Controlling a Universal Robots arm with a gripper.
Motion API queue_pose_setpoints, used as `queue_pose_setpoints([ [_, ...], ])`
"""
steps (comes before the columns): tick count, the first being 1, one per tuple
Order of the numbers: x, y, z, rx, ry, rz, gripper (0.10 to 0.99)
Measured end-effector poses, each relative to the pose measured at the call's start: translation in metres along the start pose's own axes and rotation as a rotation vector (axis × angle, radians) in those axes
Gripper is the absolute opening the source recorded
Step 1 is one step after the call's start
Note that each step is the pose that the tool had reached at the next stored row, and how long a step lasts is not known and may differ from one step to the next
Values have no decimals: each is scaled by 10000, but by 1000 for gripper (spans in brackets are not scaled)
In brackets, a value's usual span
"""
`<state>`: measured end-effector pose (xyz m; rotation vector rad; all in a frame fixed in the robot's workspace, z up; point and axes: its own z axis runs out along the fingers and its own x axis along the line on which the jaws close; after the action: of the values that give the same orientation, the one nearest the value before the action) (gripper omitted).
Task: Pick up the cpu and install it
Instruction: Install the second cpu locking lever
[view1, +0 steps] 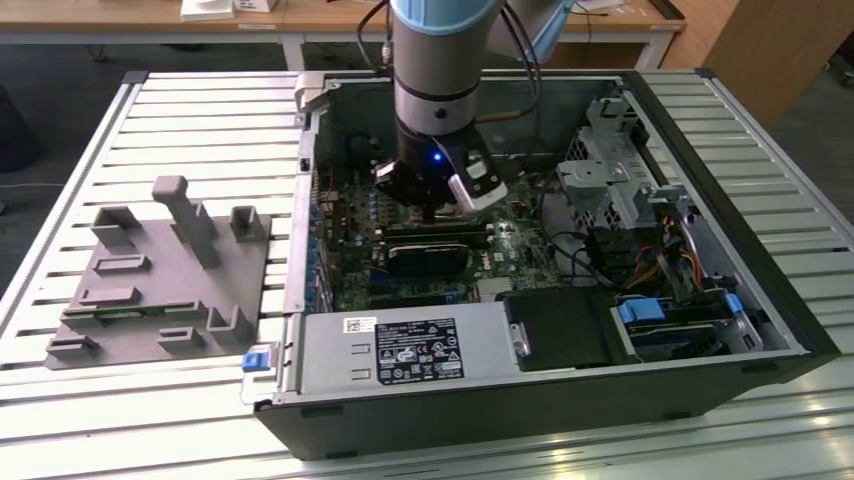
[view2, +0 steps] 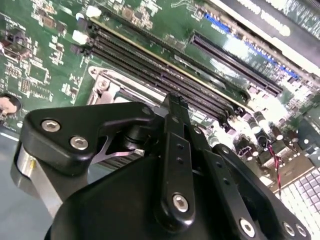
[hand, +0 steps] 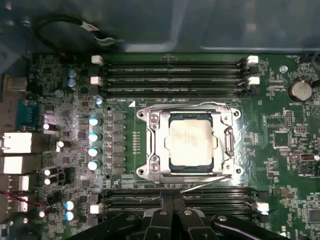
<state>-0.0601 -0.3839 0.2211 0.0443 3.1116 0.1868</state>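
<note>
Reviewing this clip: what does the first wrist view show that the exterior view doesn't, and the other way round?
First wrist view alone: the cpu lying in the metal-framed socket, seen from straight above, with memory slots on two opposite sides of it.

Exterior view alone: the whole open computer case on the slatted table, the grey plastic tray on the exterior view's left, the power supply and the arm reaching down into the case.

Both: the green motherboard and the tool just above it.

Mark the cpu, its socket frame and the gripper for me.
cpu (hand: 191, 138), first wrist view, middle of its metal top.
socket frame (hand: 151, 142), first wrist view, one side bar.
gripper (hand: 172, 200), first wrist view, between the fingertips.
</note>
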Motion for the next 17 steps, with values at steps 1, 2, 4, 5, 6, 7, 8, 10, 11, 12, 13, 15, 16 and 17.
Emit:
queue_pose_setpoints([
  [1,14,-4,2,-57,1,2,106],
  [2,26,-8,9,-89,3,3,106],
  [4,36,-15,44,-129,2,2,106],
  [5,38,-17,60,-148,3,2,106],
  [6,40,-19,76,-172,4,3,106],
  [7,42,-21,91,-197,5,4,106],
  [8,44,-23,105,-228,6,6,106],
  [10,48,-27,130,-311,9,9,106],
  [11,48,-28,140,-360,10,10,106],
  [12,48,-31,148,-419,10,10,106],
  [13,50,-38,151,-473,11,12,106],
  [15,60,-64,150,-565,13,14,106],
  [16,69,-78,148,-605,13,16,106],
  [17,76,-92,147,-648,12,17,106],
])
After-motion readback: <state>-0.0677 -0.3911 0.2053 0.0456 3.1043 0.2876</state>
